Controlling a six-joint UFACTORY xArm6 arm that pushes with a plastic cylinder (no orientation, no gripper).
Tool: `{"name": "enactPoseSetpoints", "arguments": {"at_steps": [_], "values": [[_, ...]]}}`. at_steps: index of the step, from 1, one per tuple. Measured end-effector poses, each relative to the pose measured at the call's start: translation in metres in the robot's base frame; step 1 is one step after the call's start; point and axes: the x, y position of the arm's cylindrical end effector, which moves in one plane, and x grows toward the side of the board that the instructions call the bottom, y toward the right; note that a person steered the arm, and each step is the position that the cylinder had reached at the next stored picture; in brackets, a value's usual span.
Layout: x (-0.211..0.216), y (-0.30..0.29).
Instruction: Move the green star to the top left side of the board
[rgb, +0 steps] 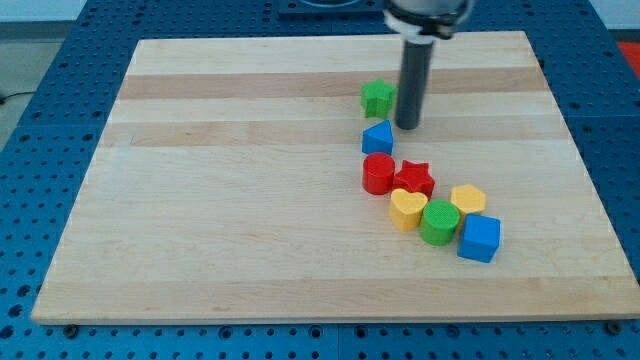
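Fingers: none on rig, so nothing apart or together; only rod, my tip just right of green star, near counter top edge, right of centre.

Risk: blue block sits just below star; slanted push drags it along, or star spins off tip.

Room: counter's left half bare; straight run toward top-left corner.

The green star is a small green block with points around its edge. It lies flat on the tabletop, in the upper middle part, a little toward the view's right.
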Motion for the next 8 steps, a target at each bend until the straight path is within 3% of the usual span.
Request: {"name": "enactPoseSetpoints", "arguments": {"at_steps": [2, 4, 5, 7, 8], "values": [[-0.040, -0.016], [-0.052, -0.134], [-0.020, -0.176], [0.045, -0.199], [0.027, -0.243]]}}
